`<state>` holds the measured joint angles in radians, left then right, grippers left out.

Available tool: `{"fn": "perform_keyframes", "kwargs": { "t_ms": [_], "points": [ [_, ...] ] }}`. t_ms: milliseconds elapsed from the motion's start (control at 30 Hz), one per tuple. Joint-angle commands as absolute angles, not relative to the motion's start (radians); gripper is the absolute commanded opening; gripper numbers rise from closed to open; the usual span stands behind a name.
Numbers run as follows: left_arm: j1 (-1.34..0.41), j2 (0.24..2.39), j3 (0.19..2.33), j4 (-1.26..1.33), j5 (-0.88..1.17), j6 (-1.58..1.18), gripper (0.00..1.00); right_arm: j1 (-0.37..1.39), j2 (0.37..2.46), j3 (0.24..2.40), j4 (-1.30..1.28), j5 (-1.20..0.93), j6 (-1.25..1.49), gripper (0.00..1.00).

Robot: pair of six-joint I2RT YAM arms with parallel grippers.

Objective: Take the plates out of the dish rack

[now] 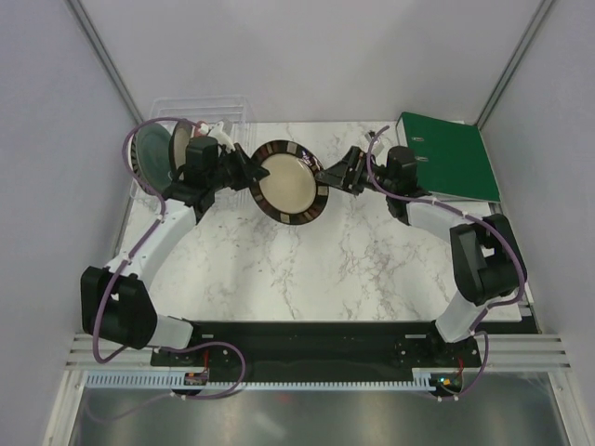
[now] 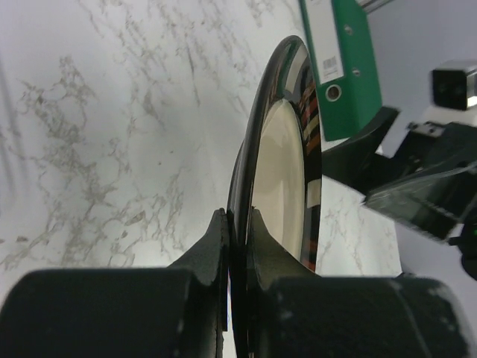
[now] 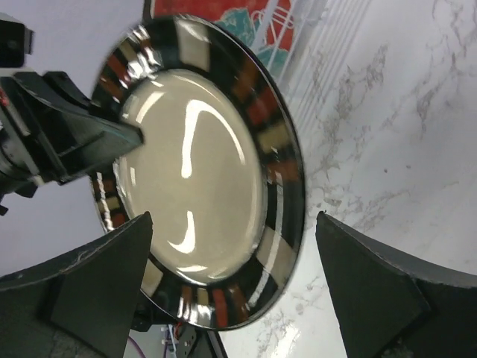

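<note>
A cream plate with a dark brown rim is held on edge above the marble table, between the two arms. My left gripper is shut on its left rim; the left wrist view shows both fingers pinching the rim of the plate. My right gripper is open at the plate's right edge; in the right wrist view its fingers stand wide on either side of the plate without touching it. The clear dish rack at the back left holds a teal plate and a red flowered plate.
A green ring binder lies at the back right, just behind my right arm; it also shows in the left wrist view. Grey walls close in the left, right and back. The marble table stretches in front of the plate.
</note>
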<state>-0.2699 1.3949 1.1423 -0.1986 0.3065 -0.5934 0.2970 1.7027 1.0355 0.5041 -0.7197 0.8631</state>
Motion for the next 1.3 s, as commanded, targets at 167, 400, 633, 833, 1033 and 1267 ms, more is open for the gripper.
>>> {"fn": "perform_keyframes", "kwargs": {
  "t_ms": [167, 400, 633, 833, 1033, 1267],
  "points": [
    [-0.268, 1.390, 1.126, 0.205, 0.437, -0.759, 0.02, 0.295, 1.723, 0.934, 0.574, -0.752, 0.847, 0.94],
    [-0.272, 1.411, 1.052, 0.290, 0.459, -0.813, 0.02, 0.295, 1.756, 0.940, 0.652, -0.773, 0.876, 0.80],
    [-0.281, 1.422, 1.019, 0.307, 0.460, -0.821, 0.02, 0.295, 1.801, 0.940, 0.799, -0.805, 0.951, 0.31],
    [-0.291, 1.489, 1.012, 0.333, 0.477, -0.825, 0.02, 0.295, 1.862, 0.943, 0.999, -0.839, 1.079, 0.00],
    [-0.290, 1.572, 1.057, 0.315, 0.482, -0.767, 0.43, 0.275, 1.873, 0.960, 1.029, -0.787, 1.124, 0.00],
    [-0.291, 1.608, 1.169, 0.169, 0.394, -0.629, 0.73, 0.207, 1.833, 1.069, 0.769, -0.710, 0.979, 0.00]
  ]
}}
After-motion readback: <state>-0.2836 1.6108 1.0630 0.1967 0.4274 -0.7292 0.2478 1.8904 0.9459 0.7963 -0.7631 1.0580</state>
